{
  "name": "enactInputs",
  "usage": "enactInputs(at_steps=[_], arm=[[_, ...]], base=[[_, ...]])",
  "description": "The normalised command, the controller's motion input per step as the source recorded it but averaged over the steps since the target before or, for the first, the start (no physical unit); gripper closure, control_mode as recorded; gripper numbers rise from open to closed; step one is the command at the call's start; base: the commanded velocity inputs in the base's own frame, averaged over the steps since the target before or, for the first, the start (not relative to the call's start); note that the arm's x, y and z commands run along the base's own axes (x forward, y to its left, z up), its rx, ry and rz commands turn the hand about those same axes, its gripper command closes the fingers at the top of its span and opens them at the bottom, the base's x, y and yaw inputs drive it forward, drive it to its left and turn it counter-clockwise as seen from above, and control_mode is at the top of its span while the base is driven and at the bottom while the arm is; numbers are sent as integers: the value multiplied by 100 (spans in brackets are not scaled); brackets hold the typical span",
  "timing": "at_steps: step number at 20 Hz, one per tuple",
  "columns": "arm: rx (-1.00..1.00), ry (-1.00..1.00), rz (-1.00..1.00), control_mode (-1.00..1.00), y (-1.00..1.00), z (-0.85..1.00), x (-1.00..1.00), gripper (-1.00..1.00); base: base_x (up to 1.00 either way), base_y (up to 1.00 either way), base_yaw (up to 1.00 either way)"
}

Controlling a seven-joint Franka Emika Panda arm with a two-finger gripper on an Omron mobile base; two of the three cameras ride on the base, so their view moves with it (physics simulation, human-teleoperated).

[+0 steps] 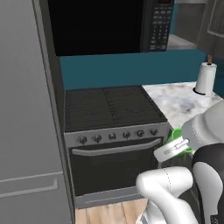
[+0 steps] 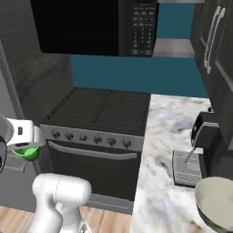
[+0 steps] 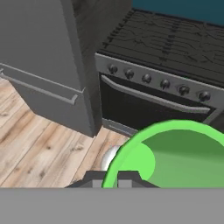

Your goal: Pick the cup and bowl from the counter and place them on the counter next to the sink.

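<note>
The bright green cup (image 3: 175, 155) is held in the air in front of the stove, over the wooden floor. My gripper (image 3: 110, 179) is shut on its rim, one fingertip on each side of the wall. From the left base view the cup (image 1: 176, 134) peeks out behind my white hand (image 1: 171, 148). From the right it hangs below the hand as a green cup (image 2: 26, 153). The grey-beige bowl (image 2: 219, 205) with its cream inside rests on the marble counter (image 2: 160, 150) at the lower right, far from the gripper. The sink is out of view.
The black stove (image 1: 109, 107) with its knob row and oven door stands straight ahead, a microwave (image 1: 109, 26) above it. A grey fridge (image 1: 26, 109) fills the left. A paper towel roll (image 1: 205, 78) and a dark coffee machine (image 2: 207, 132) stand on the counter.
</note>
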Motion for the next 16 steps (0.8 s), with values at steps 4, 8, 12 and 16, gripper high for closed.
enactInputs(at_steps=[4, 8, 12, 16], arm=[[0, 0, 0, 100, 0, 0, 0, 100], [0, 0, 0, 100, 0, 0, 0, 100], [0, 0, 0, 100, 0, 0, 0, 100], [0, 0, 0, 100, 0, 0, 0, 100]], base=[[-51, 28, 45], [-70, 42, 48], [-52, 38, 50], [-25, 37, 49]])
